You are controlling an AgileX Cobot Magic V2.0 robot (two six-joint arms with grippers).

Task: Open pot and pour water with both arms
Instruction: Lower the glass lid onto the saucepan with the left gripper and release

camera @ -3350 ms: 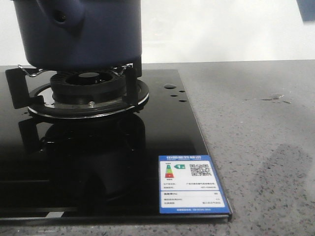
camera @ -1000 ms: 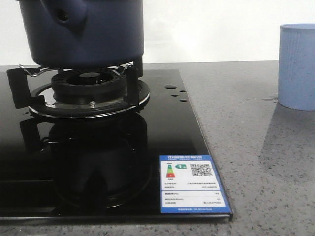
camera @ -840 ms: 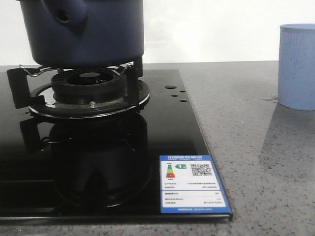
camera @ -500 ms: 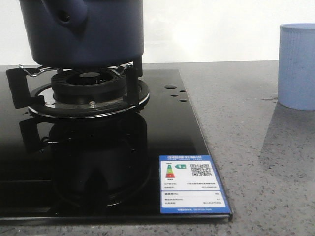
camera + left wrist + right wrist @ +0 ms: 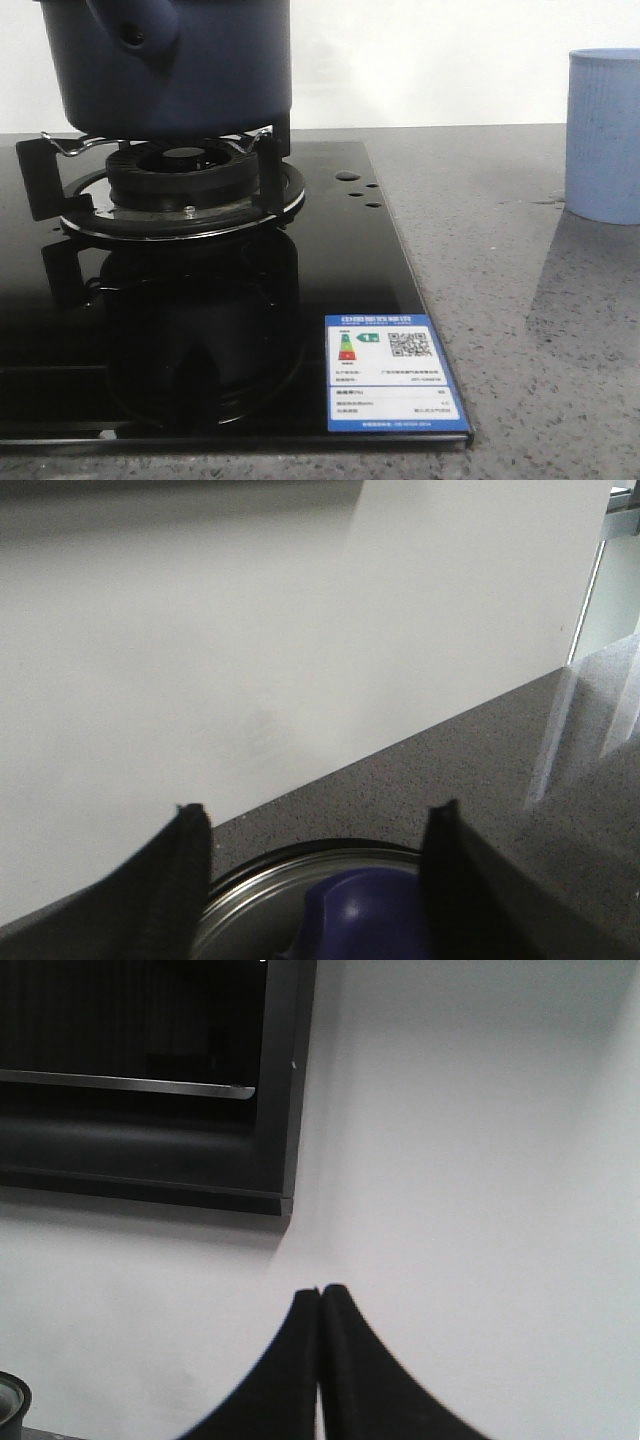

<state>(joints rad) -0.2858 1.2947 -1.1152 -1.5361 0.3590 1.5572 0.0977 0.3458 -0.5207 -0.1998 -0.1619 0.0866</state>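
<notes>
I see the pot seated on the burner. Left end effector is spread apart above the lid knob. Right end effector is pressed together, empty.

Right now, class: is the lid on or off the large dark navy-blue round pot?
On. The left wrist view shows a metal-rimmed lid with a blue knob covering the pot, between the open left gripper fingers.
</notes>
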